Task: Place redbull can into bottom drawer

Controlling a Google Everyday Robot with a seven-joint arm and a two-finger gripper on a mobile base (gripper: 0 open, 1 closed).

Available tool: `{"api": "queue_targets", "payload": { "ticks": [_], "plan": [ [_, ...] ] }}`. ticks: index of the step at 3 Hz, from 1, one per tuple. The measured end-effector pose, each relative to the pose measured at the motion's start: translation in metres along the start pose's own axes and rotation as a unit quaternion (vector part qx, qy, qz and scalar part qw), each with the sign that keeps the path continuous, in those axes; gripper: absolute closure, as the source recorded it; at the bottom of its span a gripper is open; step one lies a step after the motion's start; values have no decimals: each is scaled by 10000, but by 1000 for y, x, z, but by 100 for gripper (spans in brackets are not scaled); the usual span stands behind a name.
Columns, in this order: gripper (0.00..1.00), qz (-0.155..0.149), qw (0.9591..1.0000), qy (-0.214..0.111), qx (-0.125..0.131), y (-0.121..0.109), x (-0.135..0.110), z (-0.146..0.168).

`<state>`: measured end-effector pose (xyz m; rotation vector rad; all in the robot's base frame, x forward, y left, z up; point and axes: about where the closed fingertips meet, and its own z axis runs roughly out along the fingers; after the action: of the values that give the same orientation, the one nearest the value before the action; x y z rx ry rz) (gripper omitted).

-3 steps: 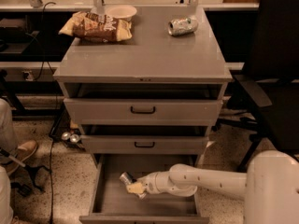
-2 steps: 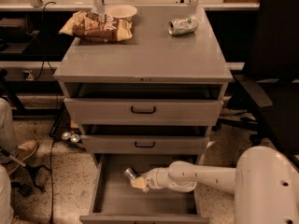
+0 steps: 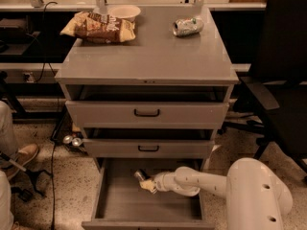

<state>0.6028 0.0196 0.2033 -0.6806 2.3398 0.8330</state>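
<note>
Inside bottom drawer (image 3: 120, 206), claw (image 3: 148, 185) releases redbull can (image 3: 140, 176); its top glints.

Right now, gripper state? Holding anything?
Gripper: opening, releasing the redbull can, low inside the open bottom drawer.

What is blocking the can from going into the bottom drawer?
Nothing visible is. The gripper is releasing the redbull can down inside the open bottom drawer, over its grey floor, and nothing else lies in there.
</note>
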Motion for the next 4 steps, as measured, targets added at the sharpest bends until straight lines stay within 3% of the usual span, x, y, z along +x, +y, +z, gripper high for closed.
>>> {"api": "queue_targets", "payload": {
  "ticks": [2,3,4],
  "plan": [
    [4,130,9999,77,-62,-20,16,19],
    [0,194,9998,77,-8,-25,21,13],
    [0,336,9993,-165,44,-28,31,-19]
  ]
}}
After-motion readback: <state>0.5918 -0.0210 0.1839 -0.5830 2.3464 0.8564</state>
